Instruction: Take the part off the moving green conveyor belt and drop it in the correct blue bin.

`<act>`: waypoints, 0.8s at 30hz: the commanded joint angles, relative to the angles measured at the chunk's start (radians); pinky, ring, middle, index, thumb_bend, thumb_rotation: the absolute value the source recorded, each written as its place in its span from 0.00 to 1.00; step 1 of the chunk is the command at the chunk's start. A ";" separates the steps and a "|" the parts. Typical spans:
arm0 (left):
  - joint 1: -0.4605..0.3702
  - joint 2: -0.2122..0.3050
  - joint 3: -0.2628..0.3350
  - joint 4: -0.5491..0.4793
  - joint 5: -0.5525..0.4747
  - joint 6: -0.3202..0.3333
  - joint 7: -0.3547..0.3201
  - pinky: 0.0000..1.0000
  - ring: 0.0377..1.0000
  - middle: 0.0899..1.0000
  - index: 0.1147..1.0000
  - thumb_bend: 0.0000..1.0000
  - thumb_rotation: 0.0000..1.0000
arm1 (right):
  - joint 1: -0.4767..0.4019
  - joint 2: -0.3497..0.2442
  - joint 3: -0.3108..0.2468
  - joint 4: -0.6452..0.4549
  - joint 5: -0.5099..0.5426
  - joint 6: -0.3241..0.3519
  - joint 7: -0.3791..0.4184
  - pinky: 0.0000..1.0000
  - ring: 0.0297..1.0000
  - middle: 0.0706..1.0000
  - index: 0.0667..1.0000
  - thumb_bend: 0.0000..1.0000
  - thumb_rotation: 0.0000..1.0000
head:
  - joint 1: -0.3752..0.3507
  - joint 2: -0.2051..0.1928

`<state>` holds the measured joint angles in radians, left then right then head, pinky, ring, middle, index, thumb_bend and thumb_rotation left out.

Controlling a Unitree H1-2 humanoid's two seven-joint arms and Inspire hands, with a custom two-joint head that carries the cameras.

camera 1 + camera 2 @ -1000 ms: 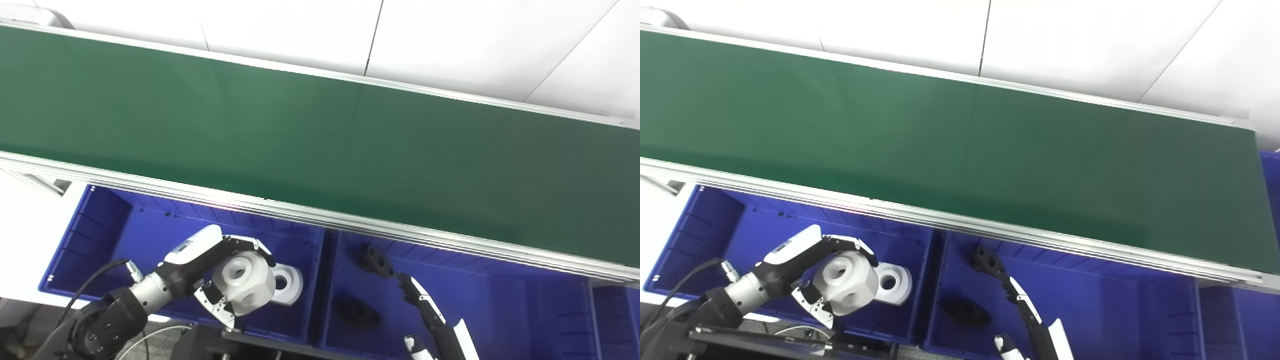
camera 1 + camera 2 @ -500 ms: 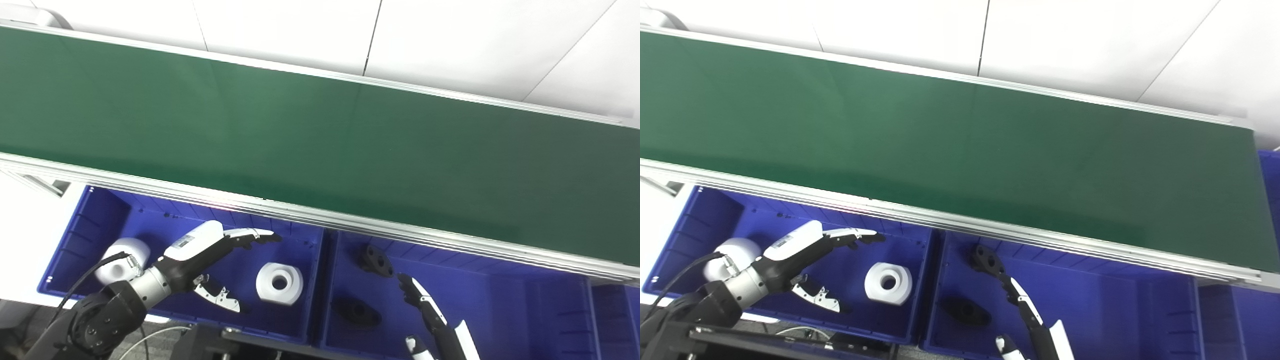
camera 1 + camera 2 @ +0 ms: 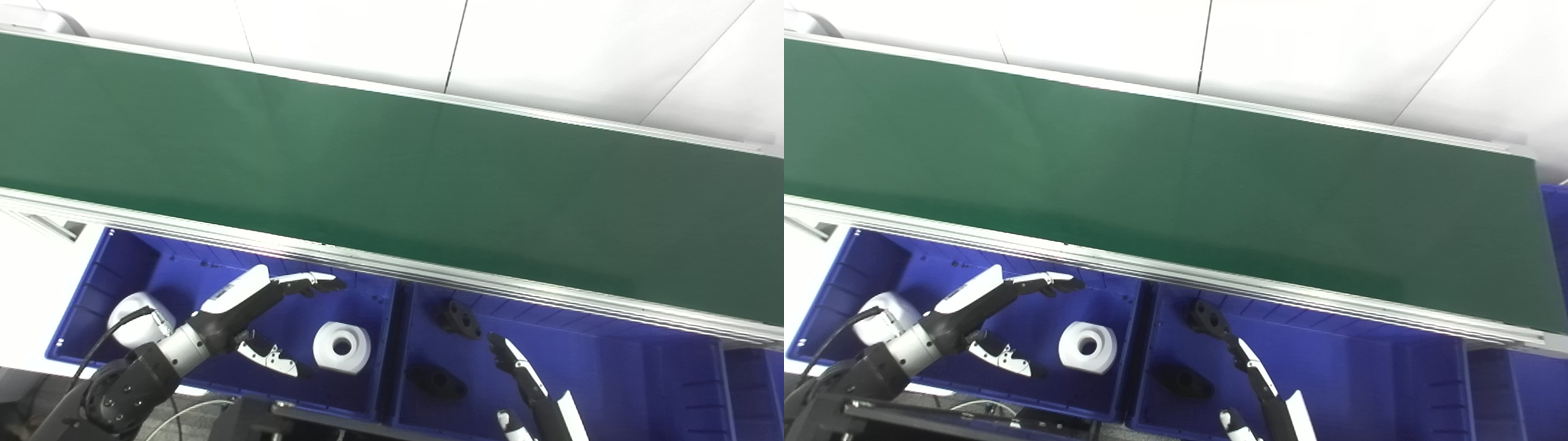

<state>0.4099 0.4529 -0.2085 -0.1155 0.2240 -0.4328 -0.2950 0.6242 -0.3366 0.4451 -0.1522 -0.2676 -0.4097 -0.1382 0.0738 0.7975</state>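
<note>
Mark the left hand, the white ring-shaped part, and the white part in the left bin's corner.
left hand (image 3: 260,315): left eye view, open palm area.
white ring-shaped part (image 3: 342,347): left eye view, top face by its hole.
white part in the corner (image 3: 130,309): left eye view, rounded upper surface.

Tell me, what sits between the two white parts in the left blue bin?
The robot's open left hand hangs between the white part and the white ring, clearest in the left eye view.

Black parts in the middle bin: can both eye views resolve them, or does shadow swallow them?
Left eye view: both black parts readable, the nearer one low-contrast against the blue bin. Right eye view: the same, and the right hand overlaps the farther part's edge.
</note>
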 commanded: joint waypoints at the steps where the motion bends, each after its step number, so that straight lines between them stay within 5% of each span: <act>1: -0.005 0.007 -0.005 -0.023 -0.078 -0.022 -0.014 0.75 0.79 0.81 0.79 0.77 0.08 | 0.010 0.016 -0.011 -0.039 -0.014 -0.059 0.002 0.87 0.91 0.92 0.91 0.59 1.00 | -0.026 0.015; 8: -0.009 0.018 -0.028 -0.035 -0.223 -0.026 -0.079 0.74 0.78 0.80 0.80 0.63 0.28 | 0.007 0.070 -0.020 -0.082 -0.042 -0.026 0.049 0.86 0.90 0.92 0.91 0.58 1.00 | -0.167 0.089; 17: 0.011 0.037 -0.061 -0.095 -0.363 0.065 -0.181 0.87 0.90 0.93 0.91 0.55 0.79 | 0.009 0.135 -0.031 -0.117 -0.053 0.010 0.105 0.86 0.91 0.92 0.92 0.54 1.00 | -0.208 0.109; 24: 0.022 0.037 -0.057 -0.095 -0.409 0.083 -0.220 0.93 0.96 0.97 0.94 0.45 0.92 | 0.016 0.159 -0.045 -0.133 -0.074 0.024 0.121 0.86 0.90 0.92 0.92 0.55 1.00 | -0.226 0.117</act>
<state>0.4201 0.4737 -0.2730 -0.1954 -0.1625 -0.3363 -0.5082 0.6282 -0.1853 0.4018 -0.2550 -0.3388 -0.3788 -0.0235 -0.1534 0.9158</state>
